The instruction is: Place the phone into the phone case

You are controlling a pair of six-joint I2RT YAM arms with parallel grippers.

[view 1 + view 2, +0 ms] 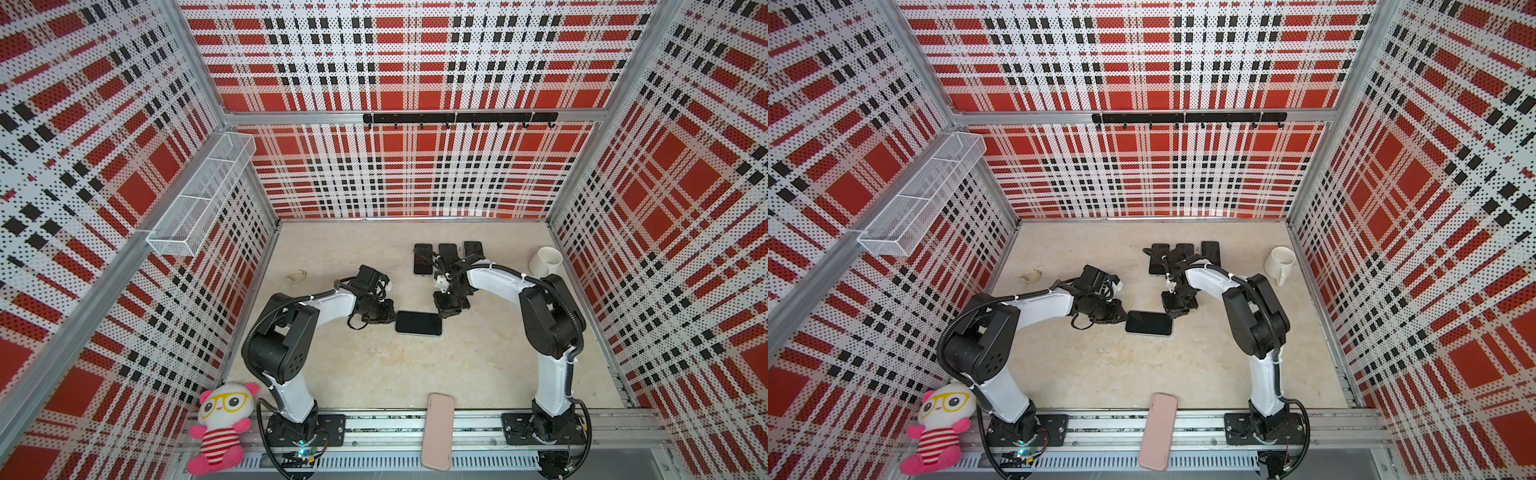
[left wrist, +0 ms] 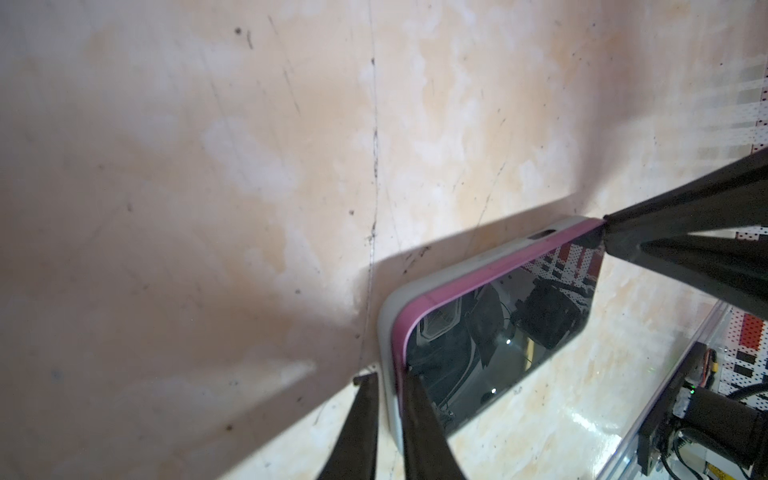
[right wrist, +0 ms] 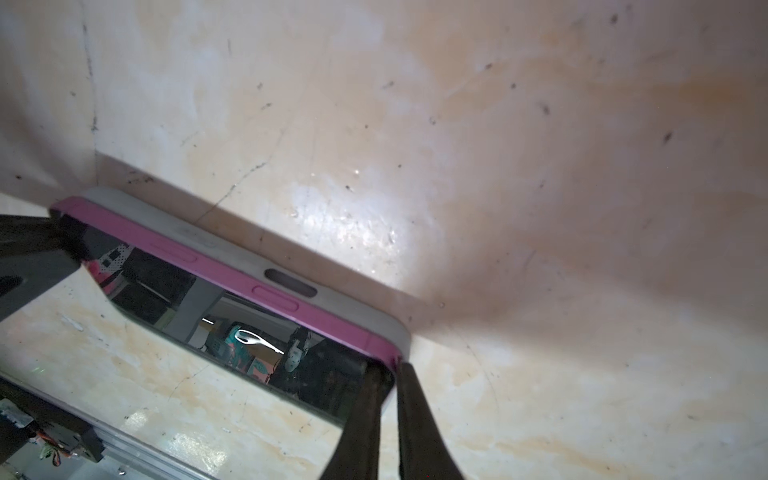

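The phone (image 1: pixel 417 323) lies flat, screen up, near the middle of the table (image 1: pixel 374 374). It sits in the grey phone case (image 2: pixel 388 332), though its pink edge stands proud of the case wall in both wrist views. The left pincer (image 2: pixel 386 374) is almost closed at the phone's left short end, with one fingertip on the pink edge and the other just outside the case. Whether it nips the wall between them is hard to tell. The right pincer (image 3: pixel 395 365) is likewise nearly closed, its tips touching the phone's far right corner. Three dark phones (image 1: pixel 448 251) lie behind, and a white mug (image 1: pixel 545 261) stands at the right.
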